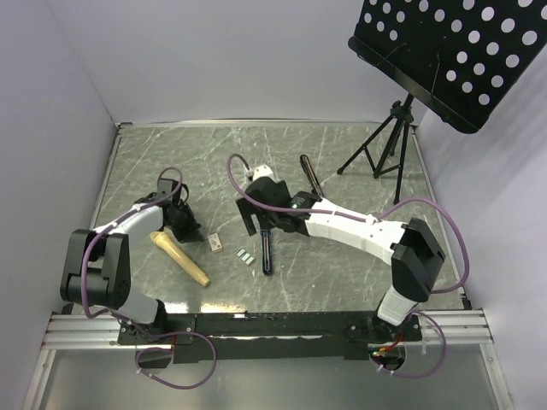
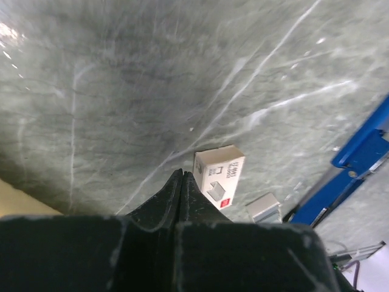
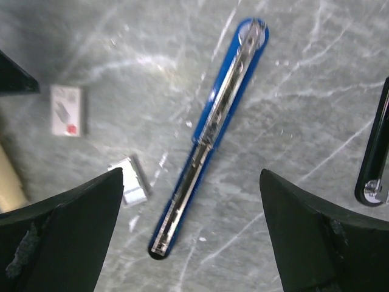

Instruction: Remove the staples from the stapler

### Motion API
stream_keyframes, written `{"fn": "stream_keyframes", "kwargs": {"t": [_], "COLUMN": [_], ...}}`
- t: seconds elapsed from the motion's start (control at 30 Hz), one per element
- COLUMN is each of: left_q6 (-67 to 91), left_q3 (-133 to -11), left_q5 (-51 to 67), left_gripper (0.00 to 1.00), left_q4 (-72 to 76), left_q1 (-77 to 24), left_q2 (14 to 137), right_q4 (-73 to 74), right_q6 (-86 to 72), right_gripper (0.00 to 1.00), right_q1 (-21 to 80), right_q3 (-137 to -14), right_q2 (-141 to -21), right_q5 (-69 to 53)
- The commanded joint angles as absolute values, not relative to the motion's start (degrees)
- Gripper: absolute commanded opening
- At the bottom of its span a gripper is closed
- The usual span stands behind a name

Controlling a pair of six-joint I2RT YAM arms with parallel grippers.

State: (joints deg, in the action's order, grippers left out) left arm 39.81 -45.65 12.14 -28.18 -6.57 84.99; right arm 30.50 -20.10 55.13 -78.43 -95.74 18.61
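One blue stapler (image 3: 203,146), one black stapler (image 3: 374,152), one box (image 3: 65,109).

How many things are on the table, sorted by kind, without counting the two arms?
Staplers: 2 (blue stapler, black stapler)
Staple box: 1
Small striped block: 1
Beige tapered piece: 1
Music stand: 1
Total: 6

Slim blue stapler (image 3: 207,137), opened out flat on the table (image 1: 342,154), silvery rail face-up.
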Motion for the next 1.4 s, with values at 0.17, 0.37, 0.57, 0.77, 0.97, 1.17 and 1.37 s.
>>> {"fn": "stream_keyframes", "kwargs": {"t": [0.17, 0.37, 0.57, 0.77, 0.97, 1.17, 1.37], "left_q6": [44.8, 47.9, 51.0, 52.0, 46.6, 39.2, 34.1], "left_q3": [-43.0, -40.0, -38.1, -40.1, -52.7, -55.3, -54.1], "left_q5": [8.7, 10.5, 13.3, 12.9, 7.6, 12.3, 15.3], "left_gripper": [0.01, 0.01, 0.01, 0.01, 0.01, 0.35, 0.43], "left_q4": [-28.2, -25.1, -22.7, -24.2, -33.7, -32.1, -29.8], "left_q1": [-11.2, -14.0, -16.4, -16.7, -14.2, -7.0, -3.8], "left_q2": [85.8, 86.5, 85.8, 81.1, 78.7, 80.0, 81.2], "right_q4": [24.6, 24.5, 22.4, 16.8, 13.2, 15.4, 17.5], "right_q6": [-17.2, -17.4, -16.6, -13.1, -12.7, -13.1, -13.4], "right_gripper": [1.0, 1.0, 1.0, 0.93, 0.77, 0.77, 0.76], "right_q1": [54.1, 53.8, 53.8, 53.8, 54.8, 57.2, 58.9], "right_q3": [-69.0, -67.4, -65.2, -63.1, -64.2, -68.6, -71.9], "right_q2": [-86.5, -85.7, -83.5, -82.6, -85.2, -92.7, -99.3], "right_q5": [16.7, 15.3, 13.9, 5.1, -1.2, -0.4, 1.7]}}
